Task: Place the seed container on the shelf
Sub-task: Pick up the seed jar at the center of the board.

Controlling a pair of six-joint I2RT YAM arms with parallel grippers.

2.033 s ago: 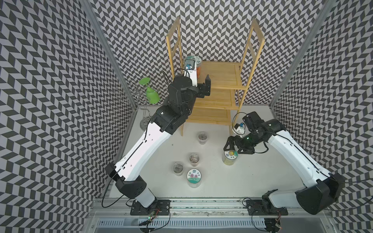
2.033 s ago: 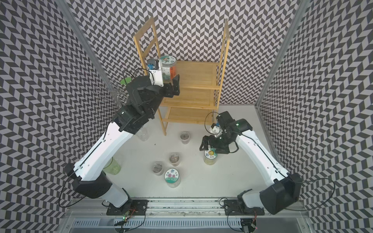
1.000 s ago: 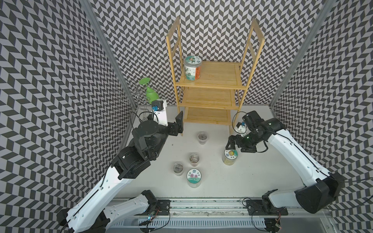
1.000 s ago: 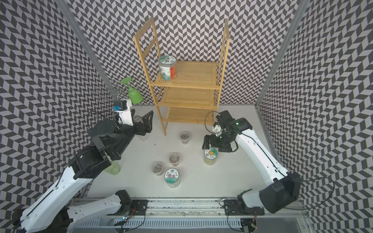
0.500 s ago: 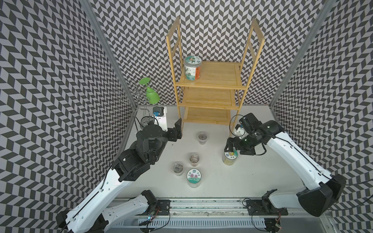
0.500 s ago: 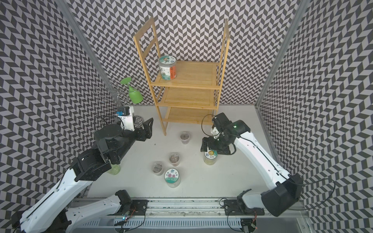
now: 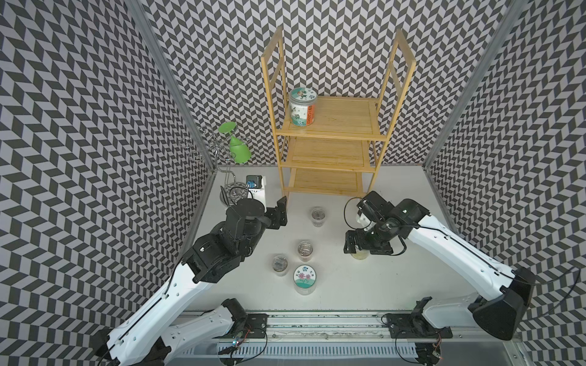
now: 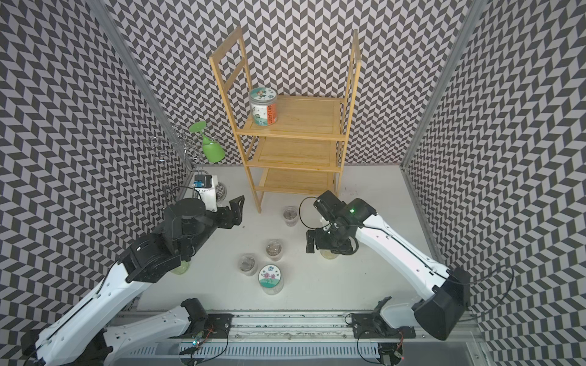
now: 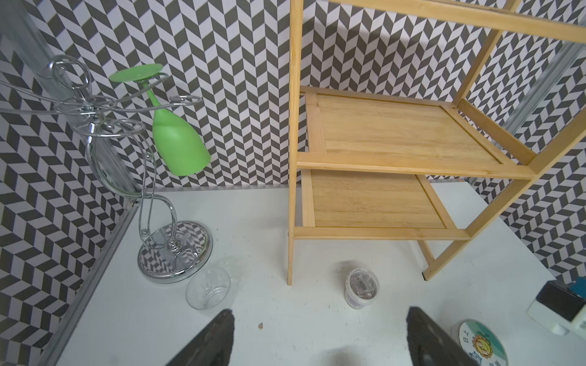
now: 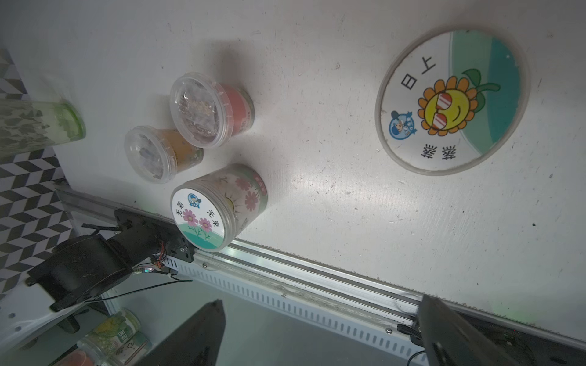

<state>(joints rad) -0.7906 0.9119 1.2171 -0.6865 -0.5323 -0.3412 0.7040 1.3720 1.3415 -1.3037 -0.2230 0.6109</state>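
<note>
In the upper right of the right wrist view the seed container, a sunflower-lidded jar, stands upright on the table, not yet on the shelf; the right gripper hangs near it, jaws wide apart and empty. It looks light, rigid and smooth, so grip squarely across the wall below the lid. The left gripper is also apart, holding nothing.

site: robot lab cell | evidence: chevron-patterned walls, aluminium base rail, white tabletop
</note>
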